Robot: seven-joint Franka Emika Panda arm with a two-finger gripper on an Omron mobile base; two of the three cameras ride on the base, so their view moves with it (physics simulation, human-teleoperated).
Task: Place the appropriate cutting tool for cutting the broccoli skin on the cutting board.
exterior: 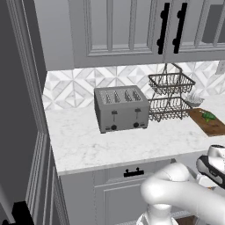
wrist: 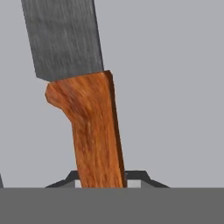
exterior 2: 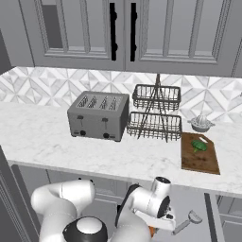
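Grey panelled cabinets with black handles hang above a white marble counter (exterior 2: 42, 137), backed by a pale wall of diamond-patterned tiles. At the centre of both base views a silver four-slot toaster (exterior 2: 99, 115) stands on the counter, and just to its right is a two-tier black wire basket rack (exterior 2: 155, 112). To the right of the rack in the right base view sits a small pale juicer (exterior 2: 201, 123) against the tiles.

At the right of the counter lies the cutting board (exterior 2: 200, 156), flat and brown with square corners. The broccoli (exterior 2: 199, 146), small and bright green, rests on the far half of the board.

At the bottom of the right base view the white arm curls low in front of the drawers below the counter. Its gripper (wrist: 101, 178) shows at the bottom centre of the hand view, where the dark fingertips (wrist: 139, 176) sit closed on either side of an orange-red wooden handle. This is a cutting tool (wrist: 87, 113) with a broad grey blade running up to the top left of that view, against a plain grey ground.

Lower right in the right base view, just beside the hand, lies a slim grey peeler (exterior 2: 187, 221); its detail is too small to make out.
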